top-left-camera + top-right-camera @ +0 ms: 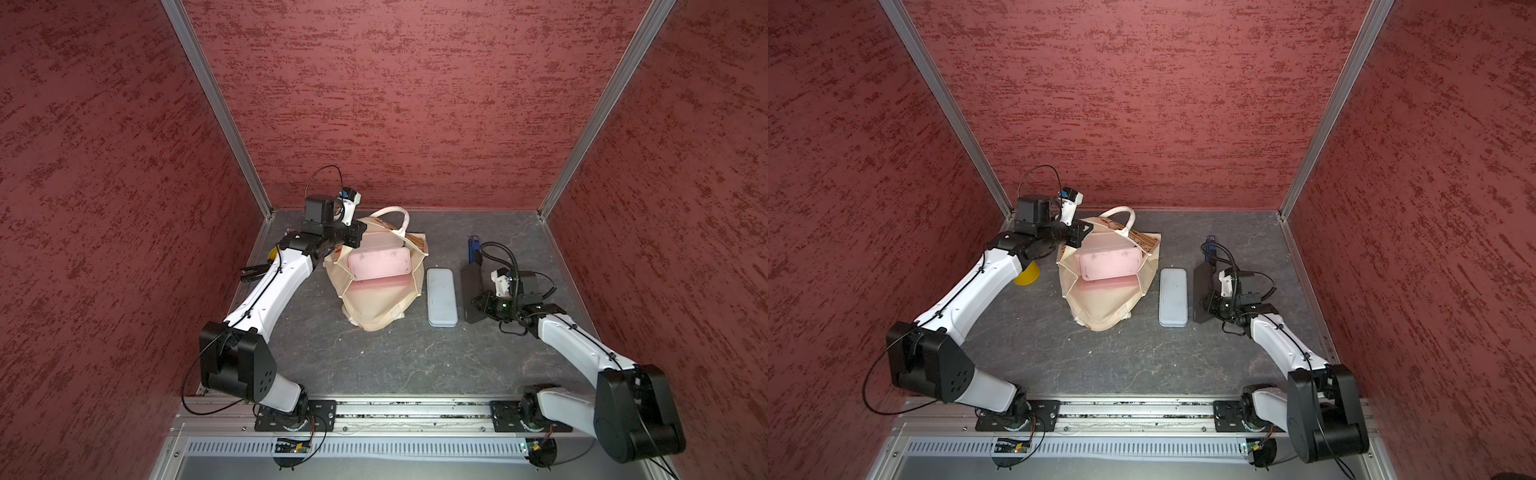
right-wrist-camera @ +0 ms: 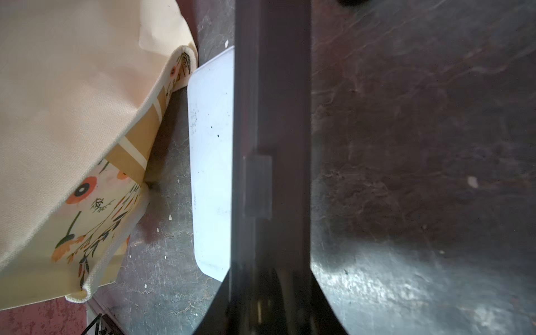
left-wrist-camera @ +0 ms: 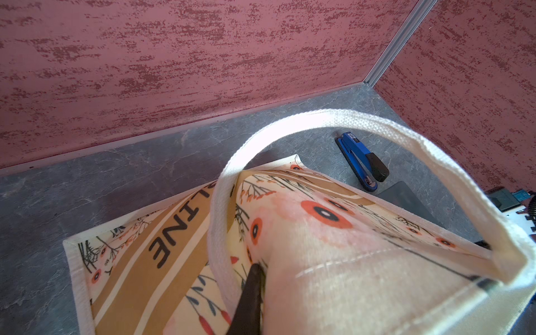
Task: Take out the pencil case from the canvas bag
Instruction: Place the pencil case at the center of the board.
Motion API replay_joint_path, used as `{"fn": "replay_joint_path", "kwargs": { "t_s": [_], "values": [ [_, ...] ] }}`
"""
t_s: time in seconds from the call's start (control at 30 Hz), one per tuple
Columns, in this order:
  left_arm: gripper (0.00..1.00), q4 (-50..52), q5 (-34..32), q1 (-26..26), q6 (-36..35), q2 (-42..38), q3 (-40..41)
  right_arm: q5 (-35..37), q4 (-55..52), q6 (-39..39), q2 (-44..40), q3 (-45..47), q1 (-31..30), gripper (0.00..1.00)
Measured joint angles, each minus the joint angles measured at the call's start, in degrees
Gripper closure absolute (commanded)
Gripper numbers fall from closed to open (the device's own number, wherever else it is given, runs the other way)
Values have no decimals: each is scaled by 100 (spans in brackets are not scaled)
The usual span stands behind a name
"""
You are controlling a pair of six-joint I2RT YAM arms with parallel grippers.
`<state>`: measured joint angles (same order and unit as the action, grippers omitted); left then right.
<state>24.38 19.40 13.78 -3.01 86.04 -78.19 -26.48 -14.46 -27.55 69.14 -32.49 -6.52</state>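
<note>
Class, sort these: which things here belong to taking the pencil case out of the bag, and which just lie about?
Job: canvas bag; pink pencil case inside it; left gripper, pinching the bag's rim; right gripper, holding a black case.
Lying about: grey case; blue stapler; yellow object.

Soft, even light came from overhead, shadows were faint, and the table (image 2: 406, 290) glared white in one patch. Up close, the black case (image 2: 272, 116) was a blurred dark band, and the canvas bag (image 3: 362, 290) stayed fairly sharp near the lens.
</note>
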Motion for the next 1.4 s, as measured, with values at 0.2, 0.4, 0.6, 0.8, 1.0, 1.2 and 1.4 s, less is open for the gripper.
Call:
{"fn": "replay_joint_path", "kwargs": {
  "t_s": [0.2, 0.4, 0.6, 0.8, 1.0, 1.2, 1.4],
  "values": [
    [100, 0, 2, 2, 0, 0, 0, -129, 105, 142, 162, 9, 90, 100],
    [100, 0, 0, 7, 0, 0, 0, -254, 138, 247, 428, 9, 127, 99],
    [100, 0, -2, 20, 0, 0, 0, -302, 249, 297, 468, 9, 173, 92],
    [100, 0, -20, 50, 0, 0, 0, -299, 313, 321, 481, 28, 186, 73],
    [100, 0, -24, 50, 0, 0, 0, -293, 343, 354, 538, 96, 192, 63],
    [100, 0, -35, 63, 0, 0, 0, -236, 393, 402, 538, 96, 227, 53],
    [100, 0, -39, 66, 0, 0, 0, -127, 389, 407, 538, 96, 249, 48]
  ]
}}
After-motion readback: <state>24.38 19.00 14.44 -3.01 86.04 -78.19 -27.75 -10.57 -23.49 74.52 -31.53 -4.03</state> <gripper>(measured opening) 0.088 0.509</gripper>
